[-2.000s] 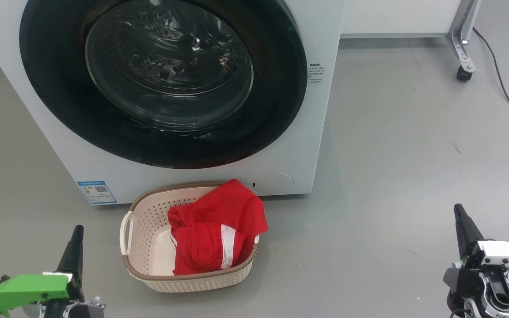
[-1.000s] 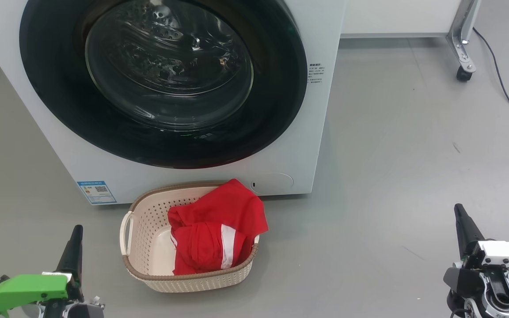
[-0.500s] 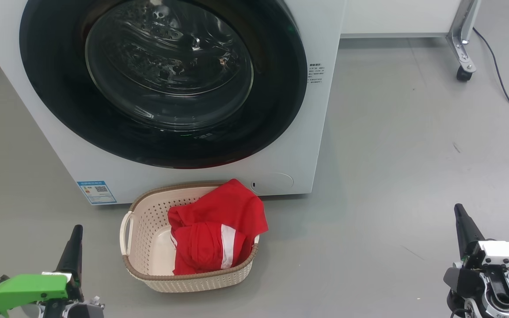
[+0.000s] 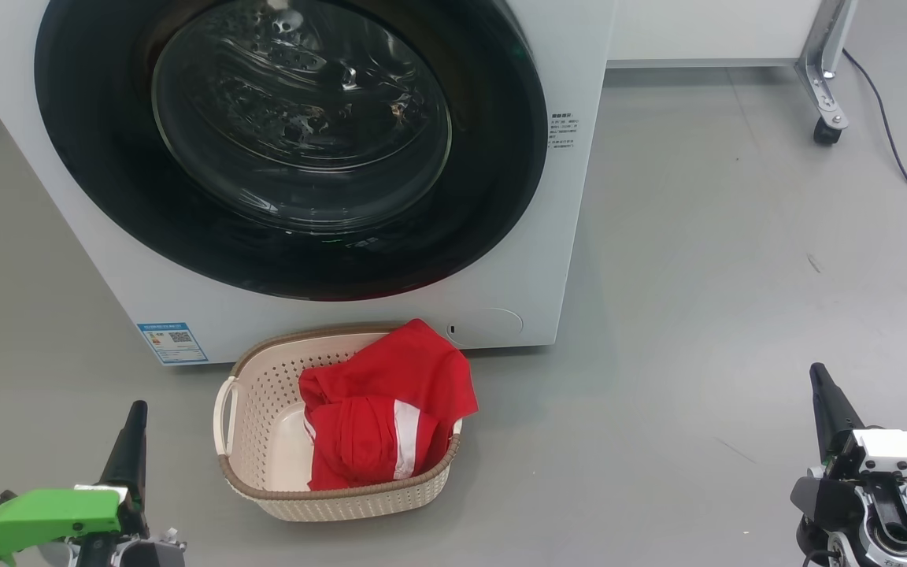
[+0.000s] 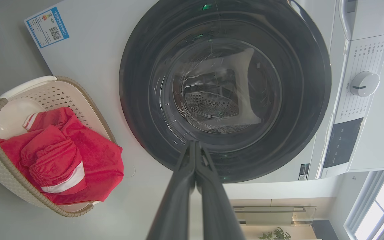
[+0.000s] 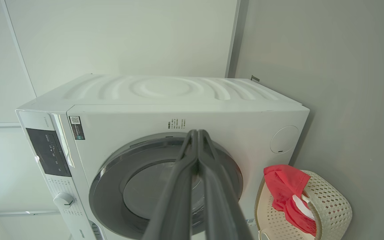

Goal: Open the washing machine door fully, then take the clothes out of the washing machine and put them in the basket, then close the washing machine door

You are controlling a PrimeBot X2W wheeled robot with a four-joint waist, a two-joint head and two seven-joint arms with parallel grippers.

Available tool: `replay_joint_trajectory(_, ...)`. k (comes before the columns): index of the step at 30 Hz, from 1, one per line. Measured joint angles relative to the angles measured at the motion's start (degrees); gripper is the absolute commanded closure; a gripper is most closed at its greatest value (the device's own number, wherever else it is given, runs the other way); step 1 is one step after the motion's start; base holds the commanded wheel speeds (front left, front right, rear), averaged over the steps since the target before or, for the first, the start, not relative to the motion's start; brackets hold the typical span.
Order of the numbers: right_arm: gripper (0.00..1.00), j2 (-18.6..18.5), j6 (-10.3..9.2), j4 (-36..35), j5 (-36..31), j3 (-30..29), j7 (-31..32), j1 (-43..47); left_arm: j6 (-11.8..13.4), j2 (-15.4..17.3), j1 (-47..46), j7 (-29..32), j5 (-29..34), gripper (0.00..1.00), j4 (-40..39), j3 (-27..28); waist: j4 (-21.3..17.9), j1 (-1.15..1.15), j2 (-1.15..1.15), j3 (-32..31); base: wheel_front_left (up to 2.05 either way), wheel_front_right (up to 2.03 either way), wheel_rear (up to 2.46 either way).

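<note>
Basket just beside washing machine

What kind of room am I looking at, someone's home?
Probably a lab or test room staged as a laundry corner, not a home: a washing machine on bare grey floor, a basket of red clothes before it, and a castered metal frame leg nearby.

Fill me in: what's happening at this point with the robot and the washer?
Nothing is being handled. The washing machine door looks shut on the washing machine, and the clothes lie heaped in the basket on the floor just in front of it. The left gripper and right gripper are both shut and empty, held low, apart from everything. By the look of it, the job is done.
</note>
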Motion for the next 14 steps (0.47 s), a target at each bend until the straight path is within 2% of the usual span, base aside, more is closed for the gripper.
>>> replay_joint_trajectory(14, 1.0, 0.1, 0.0, 0.0, 0.0, -0.1, 0.1, 0.0, 0.0, 0.0, 0.0, 0.0, 0.1, 1.0, 0.0, 0.1, 0.0, 0.0, 0.0, 0.0, 0.0, 0.0, 0.0)
